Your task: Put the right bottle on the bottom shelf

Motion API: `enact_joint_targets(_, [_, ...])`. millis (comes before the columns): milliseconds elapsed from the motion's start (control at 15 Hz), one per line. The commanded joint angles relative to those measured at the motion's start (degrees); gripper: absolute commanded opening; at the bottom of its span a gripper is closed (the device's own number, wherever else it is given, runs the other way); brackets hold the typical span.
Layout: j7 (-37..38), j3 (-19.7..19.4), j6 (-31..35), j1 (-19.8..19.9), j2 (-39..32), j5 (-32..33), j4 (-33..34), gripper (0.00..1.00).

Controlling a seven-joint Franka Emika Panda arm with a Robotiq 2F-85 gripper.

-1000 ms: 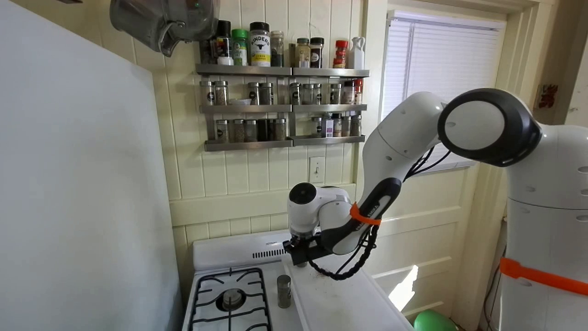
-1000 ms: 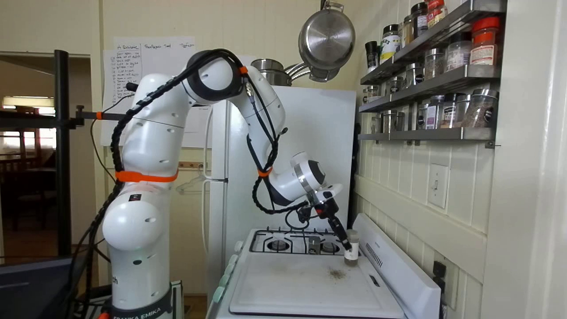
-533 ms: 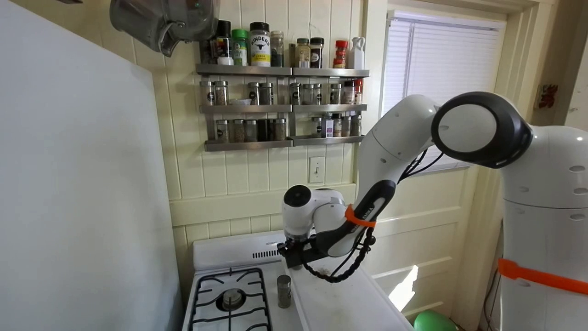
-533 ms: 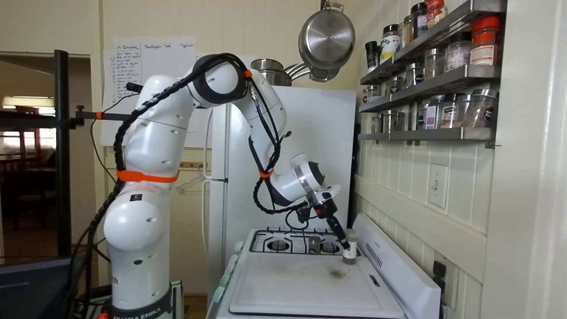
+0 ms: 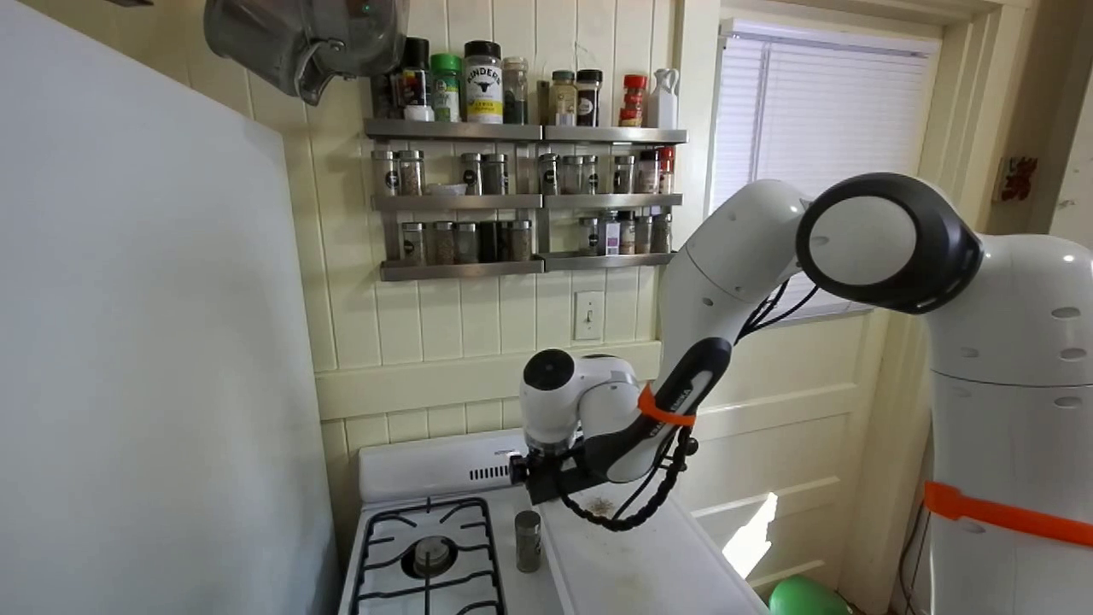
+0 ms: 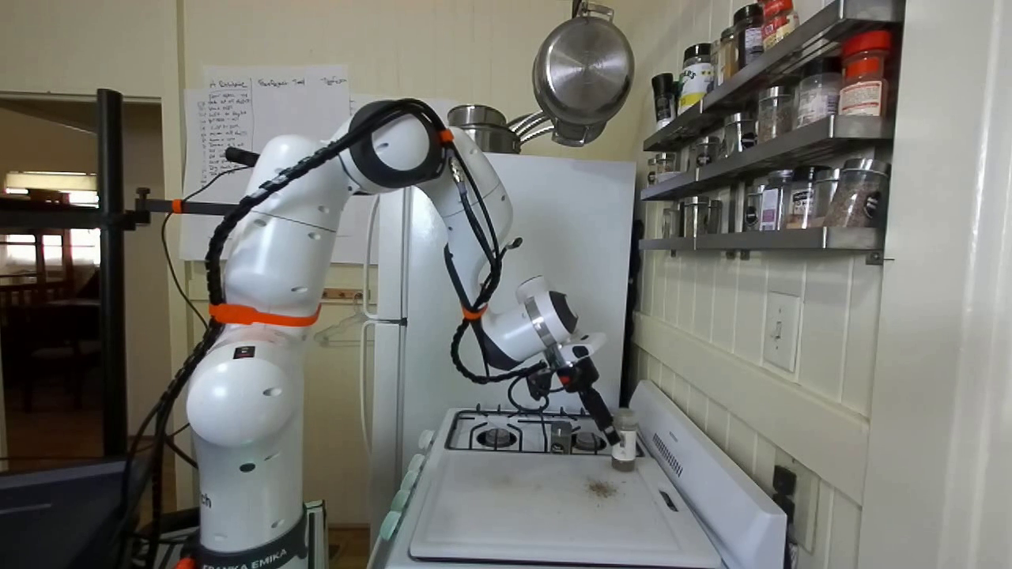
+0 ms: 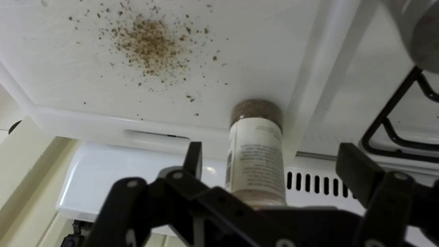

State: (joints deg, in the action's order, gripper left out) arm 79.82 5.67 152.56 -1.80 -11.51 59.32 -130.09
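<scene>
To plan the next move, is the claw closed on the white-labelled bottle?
No, the wrist view shows the claw open, with gaps on both sides of the bottle.

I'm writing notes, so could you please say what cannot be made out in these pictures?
Tall bottle: wrist view; label's fine print too blurred, top hidden by the gripper.
Small jar: wrist view; cut off at the top right corner.
Jars on the bottom shelf: both exterior views; label wording too small to read.
</scene>
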Motion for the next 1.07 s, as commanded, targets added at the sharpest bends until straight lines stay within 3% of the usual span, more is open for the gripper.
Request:
enact_joint_targets(0, [1.53,-0.16,-3.48,-0.79,-0.85,0.87,0.25,1.00])
enact_joint_targets(733, [0.18,-0.56,-3.68,-0.03,-1.06,0.16,0.16,1.00])
enact_joint_targets(1000, [1.78,-1.69,-4.16,-0.43,-2.38,5.15,1.90,1.00])
